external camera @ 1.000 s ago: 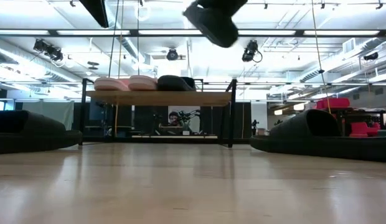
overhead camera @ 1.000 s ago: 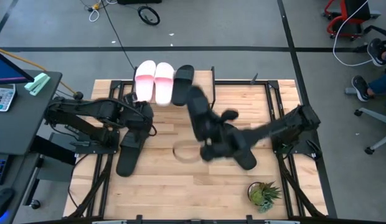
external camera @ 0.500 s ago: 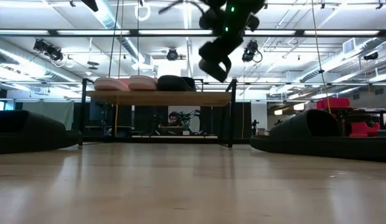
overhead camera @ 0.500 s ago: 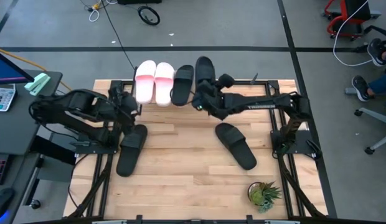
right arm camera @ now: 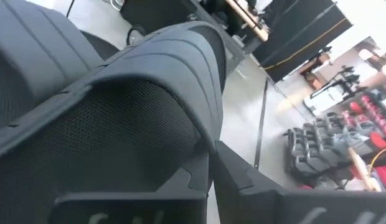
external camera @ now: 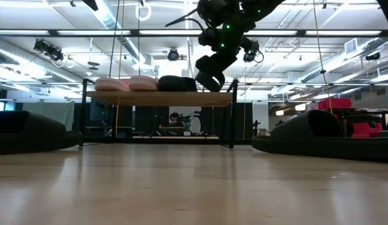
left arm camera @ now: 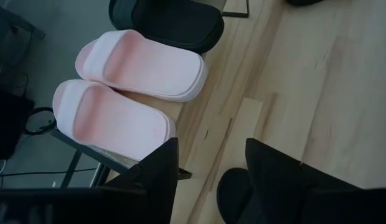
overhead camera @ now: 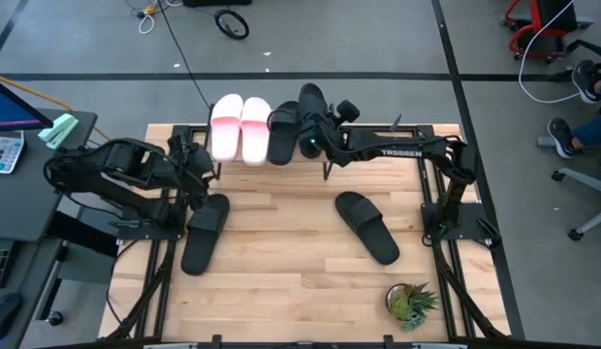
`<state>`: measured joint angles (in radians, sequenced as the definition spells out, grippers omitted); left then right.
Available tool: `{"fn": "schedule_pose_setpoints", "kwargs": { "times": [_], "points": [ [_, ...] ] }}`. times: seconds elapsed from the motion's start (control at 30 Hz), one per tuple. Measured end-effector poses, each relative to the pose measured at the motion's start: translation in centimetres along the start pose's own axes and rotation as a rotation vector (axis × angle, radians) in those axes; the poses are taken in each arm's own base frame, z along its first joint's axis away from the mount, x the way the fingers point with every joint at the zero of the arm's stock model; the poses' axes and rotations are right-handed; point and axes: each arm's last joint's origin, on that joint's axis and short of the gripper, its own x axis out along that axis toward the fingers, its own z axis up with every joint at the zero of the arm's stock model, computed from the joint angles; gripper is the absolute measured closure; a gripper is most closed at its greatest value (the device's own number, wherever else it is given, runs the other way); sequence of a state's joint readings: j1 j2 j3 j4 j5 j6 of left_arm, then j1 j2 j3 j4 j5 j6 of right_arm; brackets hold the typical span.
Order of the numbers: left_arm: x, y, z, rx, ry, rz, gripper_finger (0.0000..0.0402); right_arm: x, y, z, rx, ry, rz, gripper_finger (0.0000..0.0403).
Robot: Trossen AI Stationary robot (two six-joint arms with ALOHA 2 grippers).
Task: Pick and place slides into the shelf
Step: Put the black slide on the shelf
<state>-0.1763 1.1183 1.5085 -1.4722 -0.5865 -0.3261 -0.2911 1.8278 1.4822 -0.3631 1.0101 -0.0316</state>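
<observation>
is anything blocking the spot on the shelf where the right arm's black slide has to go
Nothing visible does. The right gripper holds a black slide tilted above the right end of the shelf. Two pink slides and another black slide fill the shelf's left part; the plank under the held slide looks bare.

The wooden-topped black-legged shelf (overhead camera: pixel 332 128) is almost wholly covered from above by sandals and the right arm. In the low view, the black slide sandal at the left (external camera: pixel 25 130) and another at the right (external camera: pixel 325 134) are cut off by the picture's edges.
</observation>
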Motion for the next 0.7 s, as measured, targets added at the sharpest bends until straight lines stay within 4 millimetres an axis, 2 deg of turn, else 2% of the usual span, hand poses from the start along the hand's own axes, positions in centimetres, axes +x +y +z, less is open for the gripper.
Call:
{"fn": "schedule_pose_setpoints", "kwargs": {
  "times": [0.4, 0.7],
  "points": [
    [0.0, 0.02, -0.07, 0.003, 0.006, 0.002, 0.0216, 0.31, -0.09, -0.31, -0.101, 0.023, 0.075, 0.039],
    [0.01, 0.07, -0.22, 0.011, 0.02, 0.006, 0.0208, 0.25, -0.22, -0.51, -0.128, 0.038, 0.024, 0.038]
  ]
}}
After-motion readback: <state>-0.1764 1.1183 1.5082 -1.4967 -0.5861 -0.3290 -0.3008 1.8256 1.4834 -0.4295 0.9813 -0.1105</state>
